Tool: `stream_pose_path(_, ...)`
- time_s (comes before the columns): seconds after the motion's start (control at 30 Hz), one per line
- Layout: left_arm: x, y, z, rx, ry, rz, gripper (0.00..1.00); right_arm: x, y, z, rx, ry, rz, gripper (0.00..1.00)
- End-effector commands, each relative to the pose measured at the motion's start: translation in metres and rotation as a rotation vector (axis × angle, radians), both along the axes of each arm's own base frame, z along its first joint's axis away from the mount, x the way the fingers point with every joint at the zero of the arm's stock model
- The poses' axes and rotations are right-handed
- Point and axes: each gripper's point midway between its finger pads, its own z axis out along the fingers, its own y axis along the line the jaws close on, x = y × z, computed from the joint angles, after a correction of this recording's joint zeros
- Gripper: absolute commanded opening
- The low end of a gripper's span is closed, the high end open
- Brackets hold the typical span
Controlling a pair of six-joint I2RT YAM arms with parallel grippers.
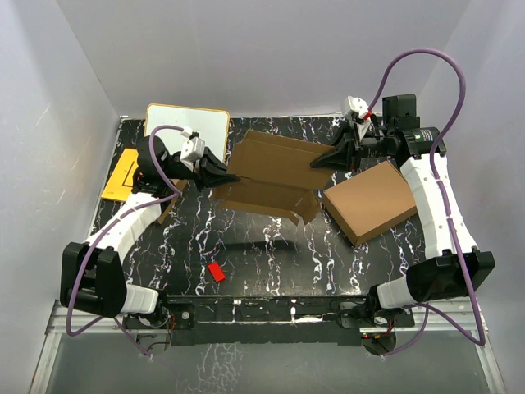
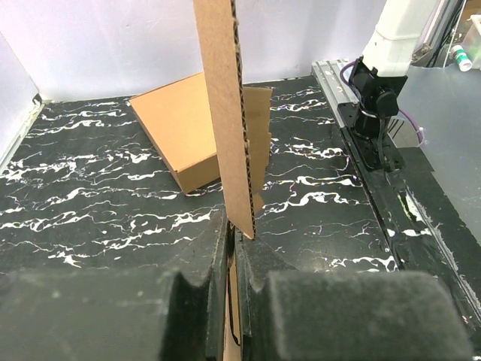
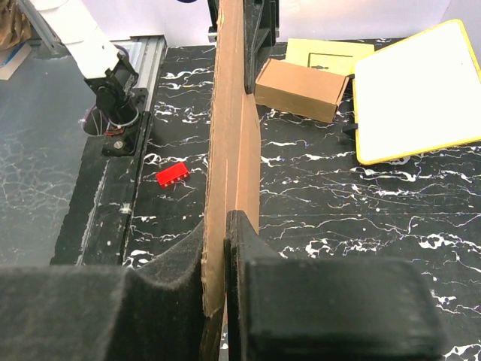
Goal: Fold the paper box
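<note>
The paper box hangs as an unfolded sheet over the middle of the table; the left gripper pinches its left edge, the right gripper its right edge; I judge both grips must move together, bending along a scored crease; any twist could buckle the thin board.

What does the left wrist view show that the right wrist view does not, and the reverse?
Only the left wrist view shows the larger brown box lying on the table and the right arm's base. Only the right wrist view shows the red block, the small brown box, the white board, the yellow sheet and the left arm's base. Both show the paper box edge-on, clamped between the viewing arm's fingers: the left gripper in one, the right gripper in the other.
</note>
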Motion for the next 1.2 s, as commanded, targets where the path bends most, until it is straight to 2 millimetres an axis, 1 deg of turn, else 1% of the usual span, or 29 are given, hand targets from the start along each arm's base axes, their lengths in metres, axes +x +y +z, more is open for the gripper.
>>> stream_pose_path(0.0, -0.001, -0.002, 0.010, -0.009, -0.041, -0.019, 0.00, -0.016, 0.006, 0.023, 0.065, -0.085, 0.071, 0.08)
stream_pose_path(0.2, -0.002, -0.002, 0.011, -0.014, -0.014, -0.008, 0.00, -0.006, 0.004, 0.013, 0.039, -0.061, 0.029, 0.08)
stream_pose_path(0.27, 0.002, -0.002, 0.009, -0.017, 0.007, 0.026, 0.00, 0.000, 0.003, 0.008, 0.027, -0.046, -0.002, 0.08)
stream_pose_path(0.3, 0.009, 0.000, 0.009, -0.023, 0.038, 0.080, 0.09, 0.005, 0.001, 0.005, 0.019, -0.037, -0.024, 0.08)
stream_pose_path(0.33, 0.018, 0.006, 0.012, -0.031, 0.083, 0.158, 0.23, 0.010, -0.001, 0.002, 0.011, -0.027, -0.050, 0.08)
stream_pose_path(0.37, 0.032, 0.016, 0.014, -0.048, 0.149, 0.273, 0.35, 0.014, -0.003, -0.001, 0.002, -0.019, -0.077, 0.08)
stream_pose_path(0.4, 0.044, 0.030, 0.016, -0.065, 0.223, 0.385, 0.43, 0.019, -0.006, -0.004, -0.004, -0.010, -0.102, 0.08)
stream_pose_path(0.43, 0.055, 0.052, 0.020, -0.087, 0.281, 0.499, 0.52, 0.023, -0.009, -0.006, -0.009, -0.002, -0.126, 0.08)
stream_pose_path(0.47, 0.059, 0.069, 0.021, -0.106, 0.334, 0.588, 0.56, 0.026, -0.012, -0.008, -0.012, 0.004, -0.143, 0.08)
stream_pose_path(0.53, 0.059, 0.099, 0.013, -0.137, 0.428, 0.751, 0.62, 0.028, -0.015, -0.009, -0.012, 0.014, -0.156, 0.08)
stream_pose_path(0.57, 0.059, 0.113, 0.008, -0.157, 0.461, 0.833, 0.66, 0.028, -0.016, -0.007, -0.011, 0.015, -0.160, 0.08)
stream_pose_path(0.63, 0.059, 0.138, -0.007, -0.203, 0.537, 0.987, 0.78, 0.031, -0.015, 0.000, -0.007, 0.015, -0.168, 0.08)
stream_pose_path(0.67, 0.057, 0.148, -0.016, -0.224, 0.572, 1.039, 0.82, 0.034, -0.016, 0.004, -0.006, 0.021, -0.180, 0.08)
stream_pose_path(0.7, 0.055, 0.155, -0.023, -0.246, 0.602, 1.063, 0.84, 0.037, -0.016, 0.009, -0.001, 0.039, -0.194, 0.08)
stream_pose_path(0.77, 0.050, 0.161, -0.036, -0.297, 0.680, 1.056, 0.84, 0.042, -0.016, 0.022, 0.010, 0.052, -0.219, 0.08)
stream_pose_path(0.8, 0.048, 0.161, -0.042, -0.331, 0.727, 1.037, 0.84, 0.043, -0.015, 0.030, 0.020, 0.064, -0.225, 0.08)
stream_pose_path(0.87, 0.047, 0.160, -0.045, -0.410, 0.789, 0.985, 0.83, 0.044, -0.015, 0.051, 0.048, 0.073, -0.234, 0.08)
stream_pose_path(0.93, 0.047, 0.158, -0.041, -0.480, 0.810, 0.930, 0.82, 0.043, -0.013, 0.073, 0.076, 0.081, -0.235, 0.08)
stream_pose_path(1.03, 0.051, 0.158, -0.029, -0.543, 0.806, 0.893, 0.81, 0.041, -0.012, 0.107, 0.120, 0.088, -0.230, 0.08)
stream_pose_path(1.17, 0.058, 0.160, -0.009, -0.640, 0.845, 0.847, 0.81, 0.037, -0.014, 0.143, 0.177, 0.128, -0.184, 0.08)
